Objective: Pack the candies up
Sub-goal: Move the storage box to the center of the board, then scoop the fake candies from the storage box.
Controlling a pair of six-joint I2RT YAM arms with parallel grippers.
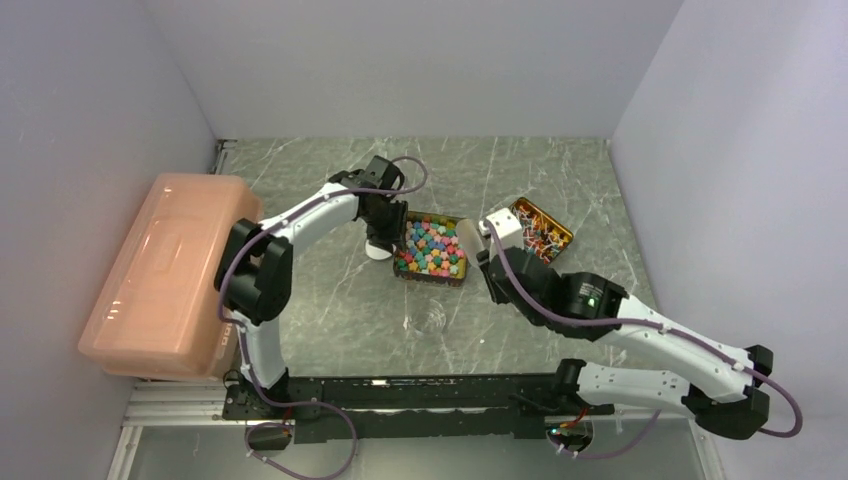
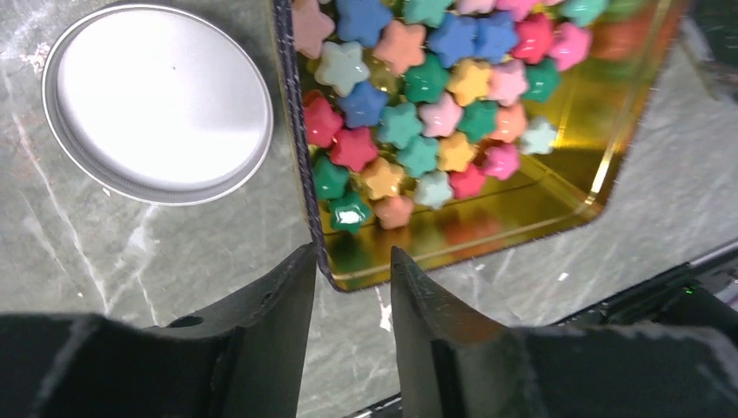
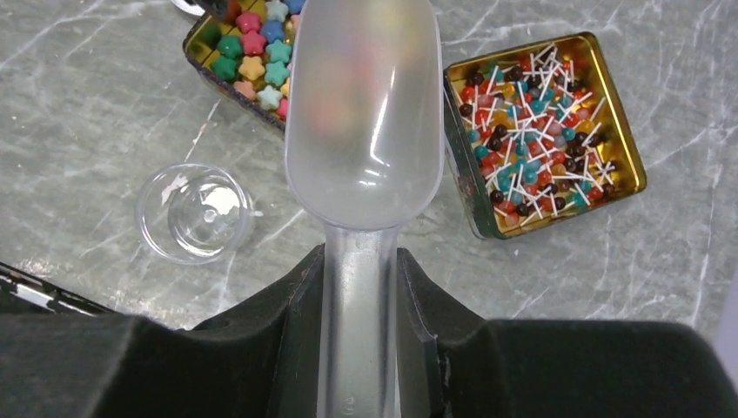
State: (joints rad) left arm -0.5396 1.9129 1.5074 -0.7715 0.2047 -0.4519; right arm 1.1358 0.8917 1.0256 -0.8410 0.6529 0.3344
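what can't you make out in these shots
- Scoop: right wrist view, frosted plastic blurs whether it holds anything.
- Star tin: far end cut off by the left wrist view's top edge; the scoop covers part of it in the right wrist view.
- Left end effector: contact with the tin's corner is unclear in its own view.
- Lollipops: too small to tell apart in the top view.
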